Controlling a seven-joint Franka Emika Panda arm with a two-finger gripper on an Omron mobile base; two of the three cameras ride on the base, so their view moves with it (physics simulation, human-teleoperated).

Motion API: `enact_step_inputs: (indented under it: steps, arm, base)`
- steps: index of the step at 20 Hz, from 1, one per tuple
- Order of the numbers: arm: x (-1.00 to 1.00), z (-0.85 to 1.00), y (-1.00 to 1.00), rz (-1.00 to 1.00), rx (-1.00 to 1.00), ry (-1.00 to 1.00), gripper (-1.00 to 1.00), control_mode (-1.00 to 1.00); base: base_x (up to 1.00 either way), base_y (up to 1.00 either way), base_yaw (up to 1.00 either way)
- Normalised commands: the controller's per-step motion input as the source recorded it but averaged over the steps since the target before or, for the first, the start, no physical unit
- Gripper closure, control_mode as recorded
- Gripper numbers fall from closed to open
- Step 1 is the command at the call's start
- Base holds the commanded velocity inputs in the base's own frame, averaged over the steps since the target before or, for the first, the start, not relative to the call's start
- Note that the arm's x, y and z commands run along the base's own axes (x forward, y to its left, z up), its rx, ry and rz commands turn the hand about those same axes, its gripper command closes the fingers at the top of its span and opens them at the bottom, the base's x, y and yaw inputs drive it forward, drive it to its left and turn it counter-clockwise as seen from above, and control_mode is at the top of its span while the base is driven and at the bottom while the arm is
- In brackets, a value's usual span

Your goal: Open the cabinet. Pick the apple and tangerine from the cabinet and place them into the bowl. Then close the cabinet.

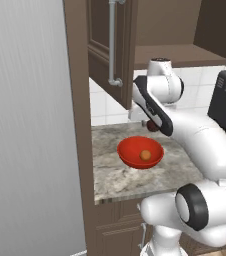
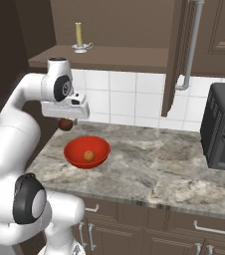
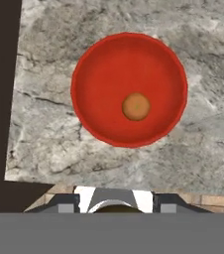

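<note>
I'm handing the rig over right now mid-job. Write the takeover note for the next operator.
Gripper: shut on the apple, held high on the robot's side of the bowl.
Tangerine: already in the bowl.
Cabinet: doors open; a candlestick stands on its shelf.
Done: cabinet opened, tangerine placed, apple picked.
Left: bring the apple over the bowl, release it, then close both cabinet doors.

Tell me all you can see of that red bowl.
The bowl is wide, shallow, round and glossy red, looking like smooth plastic or glazed ware. It sits upright on the marbled grey counter, near its left end. The tangerine rests inside, a little off centre. The gripper, holding the apple, hangs high near the bowl's front rim.
</note>
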Motion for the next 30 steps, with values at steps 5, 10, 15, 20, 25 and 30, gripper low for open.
enact_step_inputs:
  steps: [5,10,15,20,25,30]
  arm:
    - [0.32,-0.73,0.05,0.02,-0.05,0.00,1.00,-1.00]
    - [0.09,-0.60,0.00,0.00,0.01,-0.16,1.00,-1.00]
    - [0.15,-0.53,0.00,0.00,0.04,-0.18,1.00,-1.00]
    - [0.34,-0.45,0.00,0.00,0.00,-0.16,1.00,-1.00]
    - [0.45,-0.30,0.00,0.00,0.00,-0.16,1.00,-1.00]
    - [0.40,-0.07,0.00,0.00,0.00,-0.02,1.00,-1.00]
  base:
    - [0.00,0.00,0.00]
    - [0.00,0.00,0.00]
    - [0.00,0.00,0.00]
    - [0.00,0.00,0.00]
    - [0.00,0.00,0.00]
    - [0.00,0.00,0.00]
